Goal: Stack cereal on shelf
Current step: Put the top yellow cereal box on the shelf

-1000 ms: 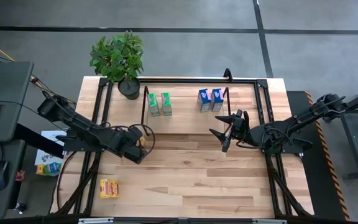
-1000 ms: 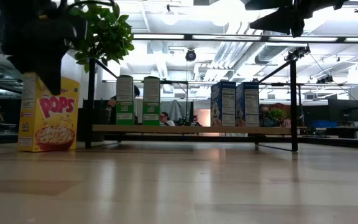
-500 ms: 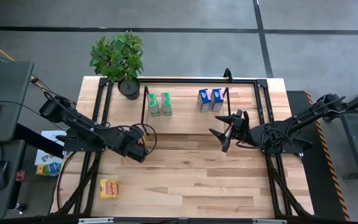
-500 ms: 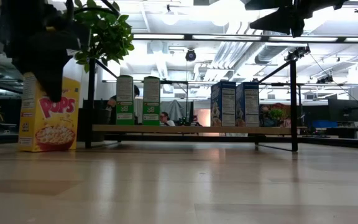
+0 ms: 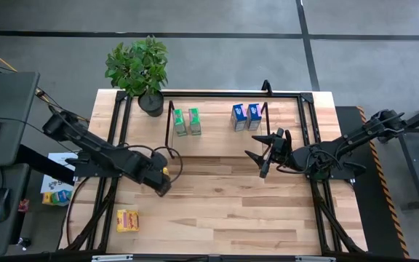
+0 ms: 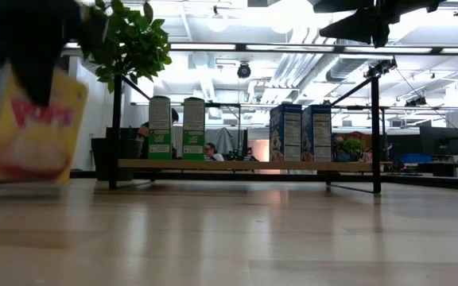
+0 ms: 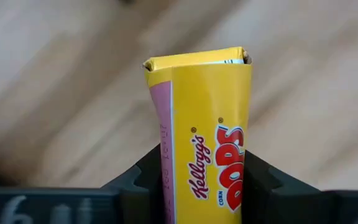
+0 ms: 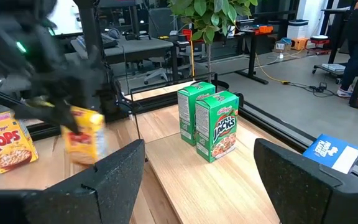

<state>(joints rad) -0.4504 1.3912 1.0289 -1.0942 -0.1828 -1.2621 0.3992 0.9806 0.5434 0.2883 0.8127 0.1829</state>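
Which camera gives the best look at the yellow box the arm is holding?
The left wrist view: the held yellow box fills it, sharp, between the left gripper fingers. The low view blurs it, the right wrist view shows it small, and the high view mostly hides it.

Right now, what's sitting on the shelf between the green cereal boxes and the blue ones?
Nothing: in the high view the shelf board is bare between the green boxes and the blue boxes.

L gripper clamped on yellow cereal box, arm over table's left-centre. R gripper spread wide, hovering.
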